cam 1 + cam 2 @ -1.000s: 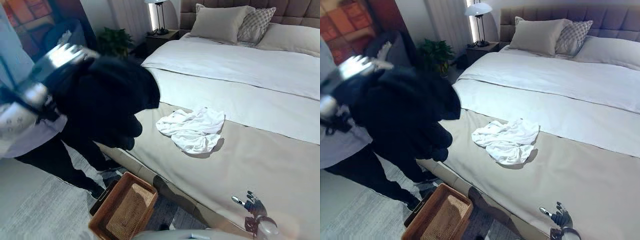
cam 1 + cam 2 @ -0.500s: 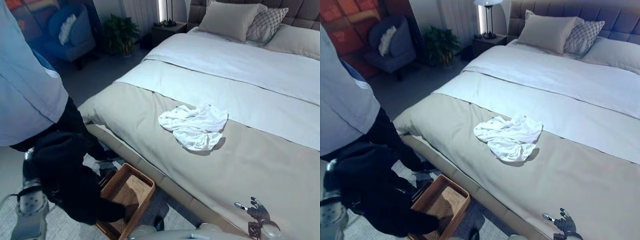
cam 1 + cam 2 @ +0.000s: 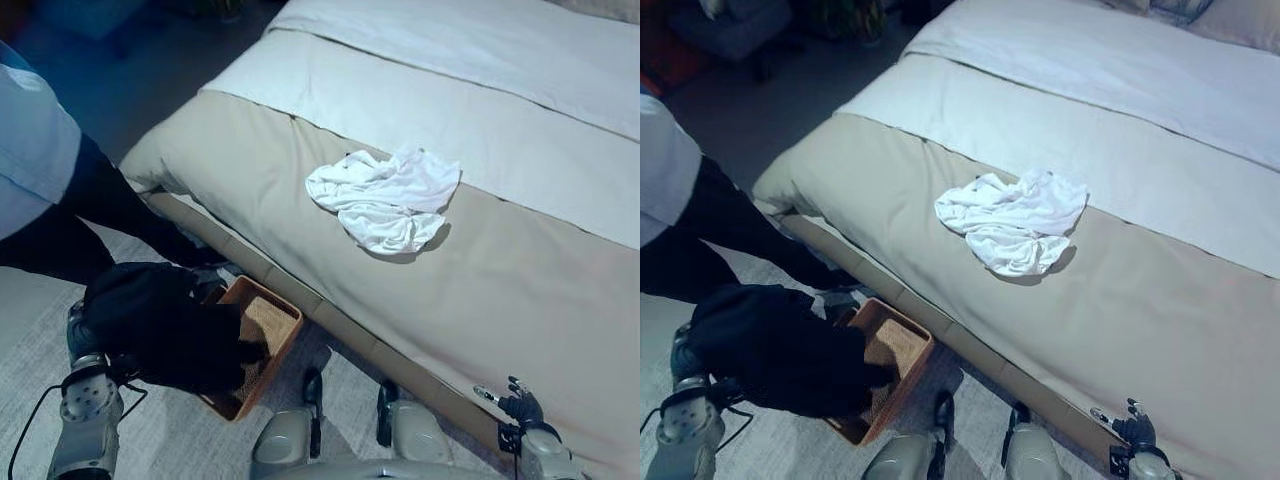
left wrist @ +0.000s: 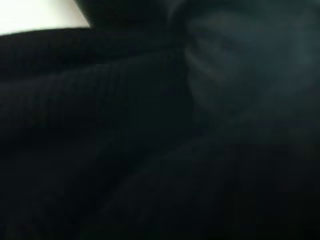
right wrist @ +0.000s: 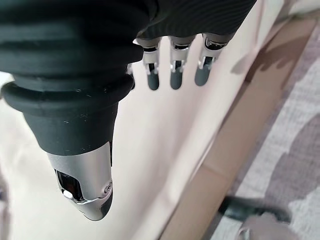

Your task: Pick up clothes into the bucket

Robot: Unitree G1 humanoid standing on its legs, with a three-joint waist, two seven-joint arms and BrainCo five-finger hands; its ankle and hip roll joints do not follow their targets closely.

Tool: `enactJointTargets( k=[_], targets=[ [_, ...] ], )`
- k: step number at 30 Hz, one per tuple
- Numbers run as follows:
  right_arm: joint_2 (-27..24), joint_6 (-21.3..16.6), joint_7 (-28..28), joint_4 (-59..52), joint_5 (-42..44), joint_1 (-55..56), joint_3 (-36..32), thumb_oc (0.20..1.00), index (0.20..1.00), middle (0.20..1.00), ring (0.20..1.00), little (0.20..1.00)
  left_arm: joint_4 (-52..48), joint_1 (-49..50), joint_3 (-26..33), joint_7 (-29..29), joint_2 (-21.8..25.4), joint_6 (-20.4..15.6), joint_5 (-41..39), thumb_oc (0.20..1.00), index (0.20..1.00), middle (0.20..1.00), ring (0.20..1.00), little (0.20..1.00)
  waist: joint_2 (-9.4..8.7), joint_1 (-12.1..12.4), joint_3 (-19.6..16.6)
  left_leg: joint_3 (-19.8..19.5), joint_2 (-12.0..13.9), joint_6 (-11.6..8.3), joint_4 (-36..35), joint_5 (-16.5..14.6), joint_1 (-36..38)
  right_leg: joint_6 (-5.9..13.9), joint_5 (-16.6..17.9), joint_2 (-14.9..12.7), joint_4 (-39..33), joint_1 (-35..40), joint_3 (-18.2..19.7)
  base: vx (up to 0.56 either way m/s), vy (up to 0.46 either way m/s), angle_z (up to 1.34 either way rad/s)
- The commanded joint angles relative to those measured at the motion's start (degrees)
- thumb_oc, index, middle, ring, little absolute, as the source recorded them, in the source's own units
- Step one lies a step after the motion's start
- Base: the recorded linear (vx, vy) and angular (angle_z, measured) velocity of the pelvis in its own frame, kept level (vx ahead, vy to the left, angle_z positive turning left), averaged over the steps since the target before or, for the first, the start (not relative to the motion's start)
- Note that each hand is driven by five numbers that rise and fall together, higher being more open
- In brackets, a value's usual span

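A black garment (image 3: 165, 325) hangs bunched over the near end of the brown wicker basket (image 3: 272, 318) on the floor beside the bed. My left arm (image 3: 85, 405) rises from the lower left, and its hand is buried in that garment, whose dark cloth (image 4: 150, 150) covers the left wrist view. A crumpled white garment (image 3: 385, 195) lies on the beige bed cover (image 3: 500, 290). My right hand (image 3: 520, 405) hovers open over the near edge of the bed, far from both garments; its fingers (image 5: 172, 75) hang straight and hold nothing.
A person in a light shirt (image 3: 35, 150) and dark trousers (image 3: 100, 220) stands at the left, close to the basket. A grey patterned rug (image 3: 170, 440) lies under the basket. The white duvet (image 3: 480, 60) covers the far half of the bed.
The camera has tilted down. My left arm has come down from high at the left with the black garment, which now hangs over the basket. The right hand has moved a little.
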Motion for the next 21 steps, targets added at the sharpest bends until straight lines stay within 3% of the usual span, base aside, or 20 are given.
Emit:
enactJointTargets(
  k=[1,14,21],
  targets=[
    [-1.63,-2.92,-2.03,-1.47,-0.92,-1.52,2.43,1.000,1.000,1.000,1.000,1.000,-0.63,-2.85,1.11,3.77,4.99,-4.00,3.83,0.200,0.200,0.200,0.200,0.200,-2.67,-0.46,1.35,0.48,-0.96,0.30,7.29,-4.59,-2.48,2.53,7.31,-1.74,-5.32,-0.60,1.11,-0.07,0.024,0.01],
    [-1.37,-4.97,-5.21,-2.21,0.97,-5.48,6.36,1.000,1.000,1.000,1.000,1.000,7.11,-10.85,-2.81,10.63,10.51,-3.11,6.14,0.200,0.200,0.200,0.200,0.200,-6.90,-0.03,8.10,2.30,0.84,0.41,14.42,-5.89,-12.47,3.26,10.82,-1.22,-6.08,-8.89,4.18,-0.06,0.031,-0.07],
    [-1.00,-5.78,-6.03,-6.68,2.41,-5.91,7.57,1.000,1.000,1.000,1.000,1.000,9.45,-12.47,-2.72,12.78,12.89,-1.46,6.73,0.200,0.200,0.200,0.200,0.200,-8.81,-0.41,9.70,3.44,1.26,1.10,16.99,-6.93,-16.45,3.73,11.90,-0.61,-6.32,-12.62,5.73,-0.03,0.052,-0.17]
  ],
)
